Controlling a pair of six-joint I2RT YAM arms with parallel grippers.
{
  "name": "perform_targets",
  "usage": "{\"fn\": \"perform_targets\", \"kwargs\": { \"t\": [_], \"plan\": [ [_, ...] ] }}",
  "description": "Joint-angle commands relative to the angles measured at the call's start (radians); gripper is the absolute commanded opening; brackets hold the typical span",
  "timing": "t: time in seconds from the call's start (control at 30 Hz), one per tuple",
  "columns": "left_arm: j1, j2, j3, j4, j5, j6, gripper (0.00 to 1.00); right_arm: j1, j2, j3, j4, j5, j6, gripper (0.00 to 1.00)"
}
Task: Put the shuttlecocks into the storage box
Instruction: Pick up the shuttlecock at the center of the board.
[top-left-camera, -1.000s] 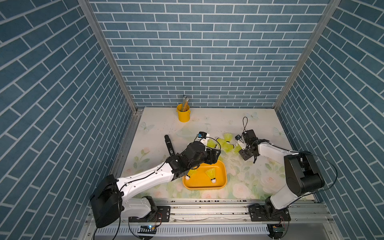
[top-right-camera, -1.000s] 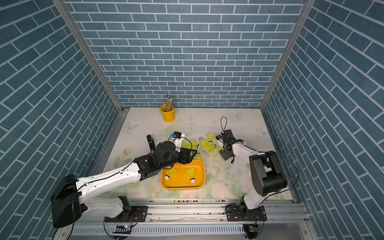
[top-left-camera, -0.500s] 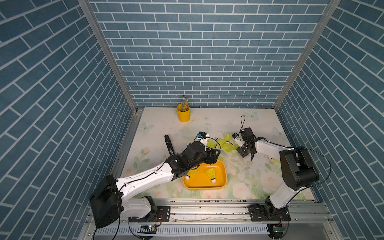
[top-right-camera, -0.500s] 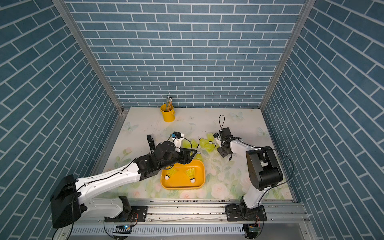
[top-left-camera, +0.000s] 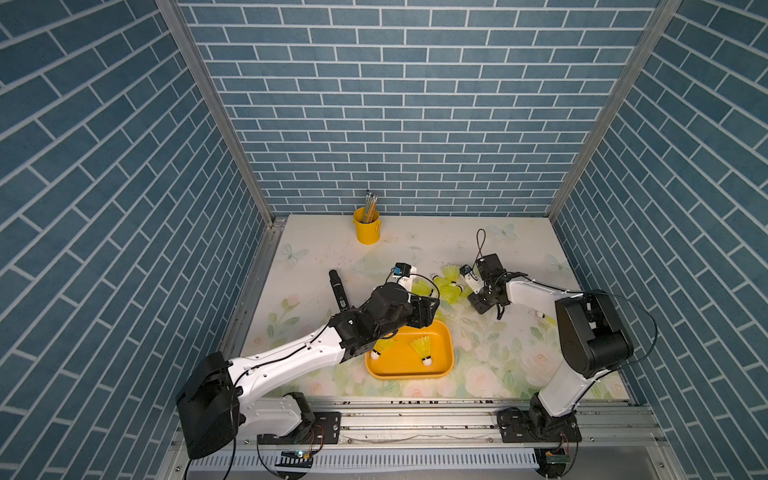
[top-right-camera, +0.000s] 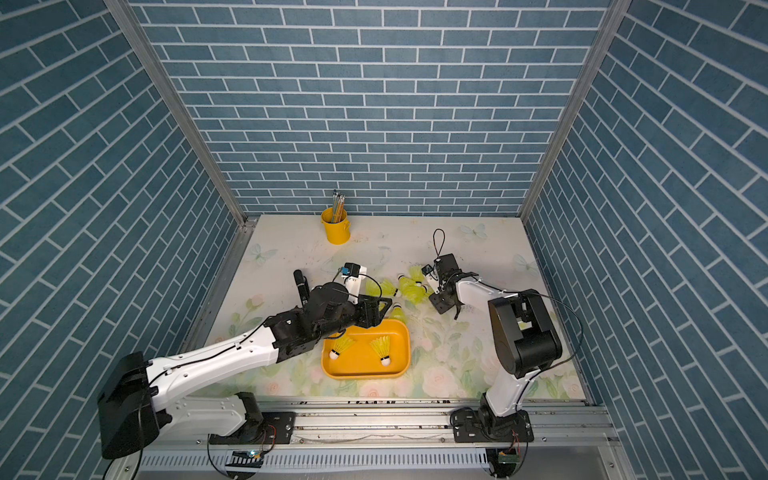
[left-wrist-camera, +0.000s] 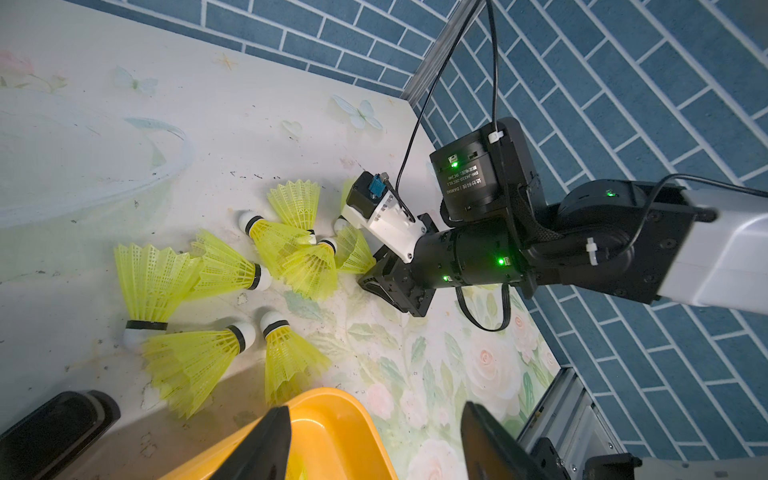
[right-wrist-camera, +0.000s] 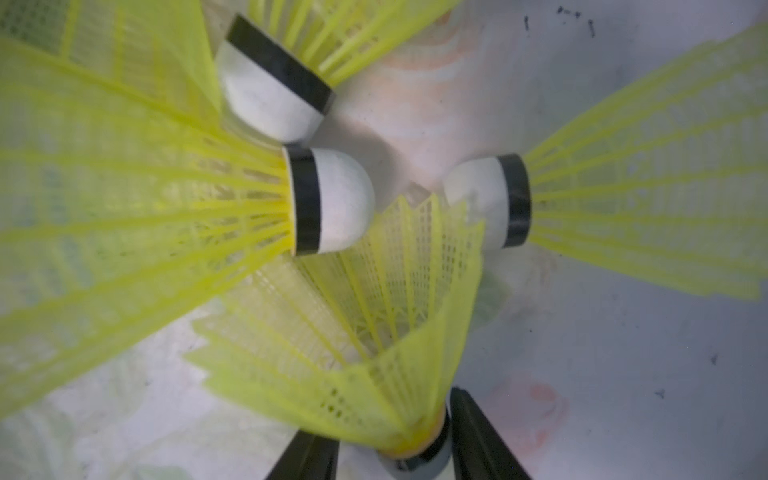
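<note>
Right arm taking a shuttlecock from the heap, two already boxed.

The right gripper (right-wrist-camera: 386, 415) has its jaws either side of the white tip of one neon yellow-green mesh-skirted shuttlecock (right-wrist-camera: 365, 332) in the loose pile (left-wrist-camera: 307, 266) on the flowered table mat (top-left-camera: 498, 365); whether they pinch it, I cannot tell. The left gripper (left-wrist-camera: 374, 409) hangs spread and empty over the far edge of the shallow orange-yellow plastic storage box (top-left-camera: 451, 353). Next, I'd say: a firm grip, a clean lift, then across to the box.
</note>
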Motion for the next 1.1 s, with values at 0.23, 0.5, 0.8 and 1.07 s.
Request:
{"fn": "perform_targets", "kwargs": {
  "t": [0.23,0.5,0.8,1.07],
  "plan": [
    [0.002,-0.024,-0.017,-0.011,-0.011,0.004,0.71,0.041,0.015,0.007,-0.016,0.004,0.002,0.50],
    [0.002,-0.030,-0.017,-0.023,-0.014,0.006,0.71,0.064,0.030,0.001,-0.023,0.028,-0.087,0.52],
    [0.002,-0.034,-0.015,-0.031,-0.019,0.008,0.71,0.064,0.047,0.004,-0.042,0.016,-0.088,0.44],
    [0.003,-0.036,-0.018,-0.026,-0.017,0.004,0.71,0.063,0.038,0.005,-0.061,0.020,-0.026,0.33]
  ]
}}
